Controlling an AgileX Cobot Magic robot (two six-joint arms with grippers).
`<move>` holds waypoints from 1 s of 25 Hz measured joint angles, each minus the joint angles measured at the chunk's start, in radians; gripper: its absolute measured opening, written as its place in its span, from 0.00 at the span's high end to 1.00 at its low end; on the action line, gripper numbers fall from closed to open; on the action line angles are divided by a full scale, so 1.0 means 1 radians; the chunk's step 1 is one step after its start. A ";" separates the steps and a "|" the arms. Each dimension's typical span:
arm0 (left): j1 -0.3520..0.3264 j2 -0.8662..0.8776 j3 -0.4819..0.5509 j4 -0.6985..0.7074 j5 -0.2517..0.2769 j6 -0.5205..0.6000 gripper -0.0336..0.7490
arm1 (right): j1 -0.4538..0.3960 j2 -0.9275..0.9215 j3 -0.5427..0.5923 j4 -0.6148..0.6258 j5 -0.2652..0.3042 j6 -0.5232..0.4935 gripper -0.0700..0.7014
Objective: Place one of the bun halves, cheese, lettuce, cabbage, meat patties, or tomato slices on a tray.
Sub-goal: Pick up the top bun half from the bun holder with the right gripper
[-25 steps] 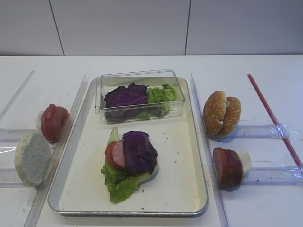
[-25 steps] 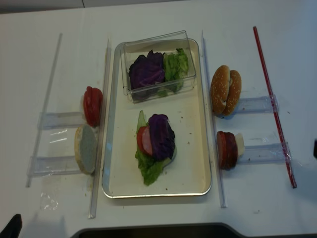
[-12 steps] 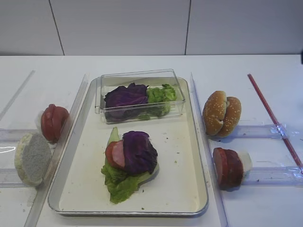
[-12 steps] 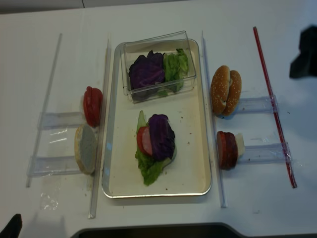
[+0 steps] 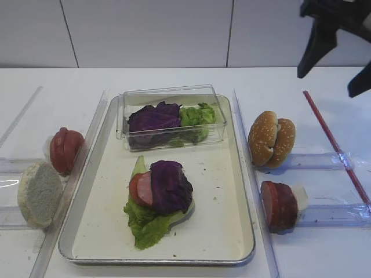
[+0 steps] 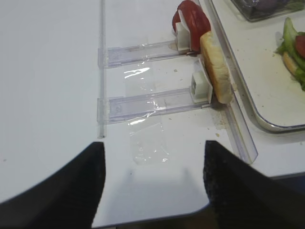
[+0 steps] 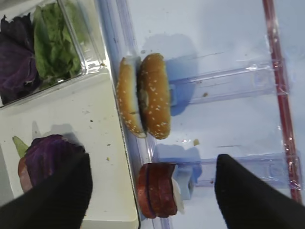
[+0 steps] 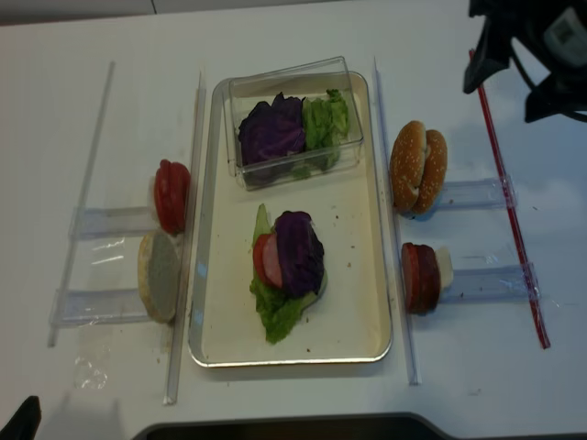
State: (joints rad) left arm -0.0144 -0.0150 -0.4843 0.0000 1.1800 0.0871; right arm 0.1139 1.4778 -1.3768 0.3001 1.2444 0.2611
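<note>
Exterior high view shows the right claw (image 5: pixel 335 55) spread and empty above the counter (image 5: pixel 174 78), beyond the sesame bun top (image 5: pixel 262 138). That bun stands on edge in a clear holder (image 5: pixel 316 161) just right of the tray (image 5: pixel 223 202). Left claw (image 6: pixel 151 179) also spread, empty.

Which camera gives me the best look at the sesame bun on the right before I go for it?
The right wrist view: the sesame bun fills mid-frame, upright on edge against a second bun half, seeds clear. Both overhead views show it smaller, beside the tray. The left wrist view misses it.
</note>
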 joint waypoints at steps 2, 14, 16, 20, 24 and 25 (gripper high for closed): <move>0.000 0.000 0.000 0.000 0.000 0.000 0.41 | 0.044 0.053 -0.032 0.001 -0.002 0.002 0.20; 0.000 0.000 0.000 0.000 0.000 0.000 0.41 | 0.152 0.299 -0.182 0.010 -0.010 0.009 0.20; 0.000 0.000 0.000 0.000 0.000 0.000 0.41 | 0.152 0.311 -0.187 0.004 -0.009 0.009 0.20; 0.000 0.000 0.000 0.000 0.000 0.000 0.41 | 0.152 0.329 -0.189 0.001 -0.009 0.006 0.20; 0.000 0.000 0.000 0.000 0.000 0.000 0.41 | 0.152 0.349 -0.189 0.001 -0.009 0.002 0.20; 0.000 0.000 0.000 0.000 0.000 0.000 0.41 | 0.152 0.353 -0.189 0.001 -0.009 0.002 0.20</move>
State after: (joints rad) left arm -0.0144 -0.0150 -0.4843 0.0000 1.1800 0.0871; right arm 0.2655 1.8306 -1.5656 0.3012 1.2351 0.2629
